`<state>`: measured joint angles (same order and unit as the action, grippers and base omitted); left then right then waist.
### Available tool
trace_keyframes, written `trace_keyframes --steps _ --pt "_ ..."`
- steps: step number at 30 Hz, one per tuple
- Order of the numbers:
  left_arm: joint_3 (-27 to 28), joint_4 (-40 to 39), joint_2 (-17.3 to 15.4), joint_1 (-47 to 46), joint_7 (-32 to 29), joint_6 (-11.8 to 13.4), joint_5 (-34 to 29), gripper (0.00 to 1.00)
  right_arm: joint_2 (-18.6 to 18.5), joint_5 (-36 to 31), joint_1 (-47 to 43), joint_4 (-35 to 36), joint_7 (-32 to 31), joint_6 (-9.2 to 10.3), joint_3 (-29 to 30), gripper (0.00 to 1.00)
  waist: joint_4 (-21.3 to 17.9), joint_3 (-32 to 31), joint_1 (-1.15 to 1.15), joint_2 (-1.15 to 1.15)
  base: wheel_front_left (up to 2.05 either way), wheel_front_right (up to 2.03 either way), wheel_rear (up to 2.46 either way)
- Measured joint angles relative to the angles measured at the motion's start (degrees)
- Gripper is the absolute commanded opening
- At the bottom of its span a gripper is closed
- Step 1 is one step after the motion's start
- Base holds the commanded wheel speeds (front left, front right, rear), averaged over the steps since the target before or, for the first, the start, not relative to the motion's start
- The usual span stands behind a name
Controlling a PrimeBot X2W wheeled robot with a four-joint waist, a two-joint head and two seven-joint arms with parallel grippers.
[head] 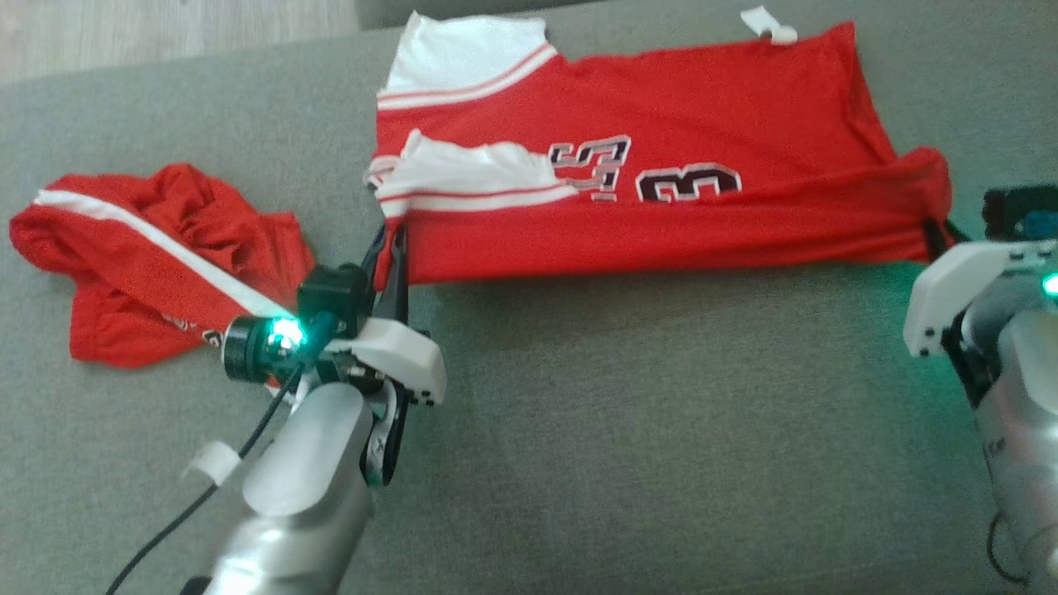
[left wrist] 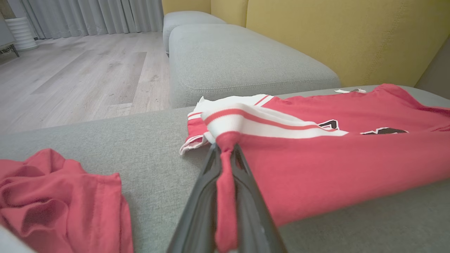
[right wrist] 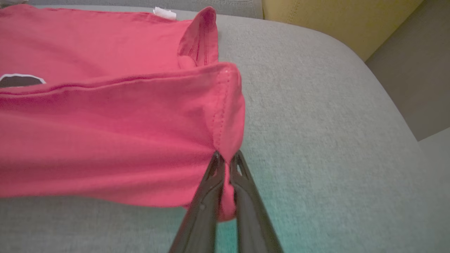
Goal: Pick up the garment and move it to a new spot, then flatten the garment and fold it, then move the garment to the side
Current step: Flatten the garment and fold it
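The red jersey (head: 661, 132) lies spread over the far part of the grey sofa cushion (head: 661, 413), with the number three facing up. Its near edge runs straight between the two claws. The left gripper (head: 395, 248) is closed on the near left corner of the jersey, just under the white sleeve. The right gripper (head: 934, 231) is closed on the near right corner, at the hem. A crumpled red garment (head: 157, 256) with a white stripe lies near the left edge of the cushion, apart from the jersey.
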<state>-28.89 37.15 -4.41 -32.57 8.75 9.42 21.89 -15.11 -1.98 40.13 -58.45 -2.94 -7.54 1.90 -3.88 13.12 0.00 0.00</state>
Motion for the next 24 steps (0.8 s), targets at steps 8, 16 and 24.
trace_keyframes --steps 8,16,24 --pt "-1.2 0.6 -0.2 4.4 -1.8 -0.3 0.8 0.00 -1.5 3.8 -5.4 0.6 -0.8 0.00 -3.8 0.00 -1.1 -5.3 -0.01 0.00 0.00 0.00 0.00" --pt "-3.7 -0.7 -0.4 10.8 -5.9 -0.4 2.0 0.00 -3.9 8.8 -14.0 5.3 -4.8 0.00 -6.8 0.00 -1.1 -10.6 -0.01 0.00 0.00 0.00 0.00" --pt "-5.5 -5.7 -1.6 17.9 -9.1 0.2 2.3 0.00 -6.4 13.6 -24.2 15.7 -9.7 0.00 -7.1 0.00 -1.0 -14.0 -0.01 0.00 0.00 0.00 0.00"
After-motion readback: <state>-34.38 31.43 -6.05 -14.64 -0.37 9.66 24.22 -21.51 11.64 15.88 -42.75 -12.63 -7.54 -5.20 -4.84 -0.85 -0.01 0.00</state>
